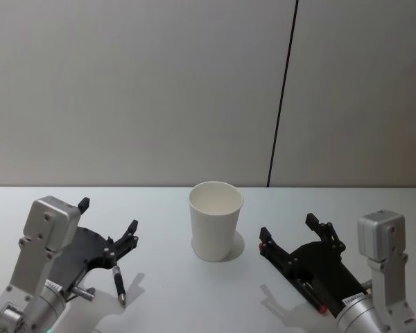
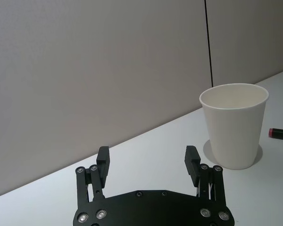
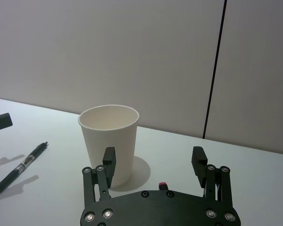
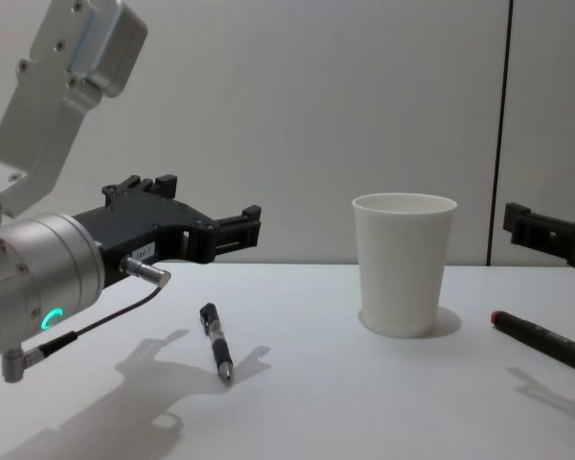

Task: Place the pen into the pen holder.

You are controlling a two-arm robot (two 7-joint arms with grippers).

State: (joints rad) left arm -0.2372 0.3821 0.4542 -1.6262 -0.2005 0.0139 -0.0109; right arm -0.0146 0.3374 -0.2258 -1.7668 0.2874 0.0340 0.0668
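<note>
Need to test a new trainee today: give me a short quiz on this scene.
1. True or false: the cup is lying on its side.
2. Pick one: the black pen is (A) inside the cup, (B) lying on the table near the left gripper, (C) balanced on the cup's rim.
3. Fill in: the second pen, near the right gripper, has a ___ end facing the cup.

Key: 1 false; 2 B; 3 red.
</note>
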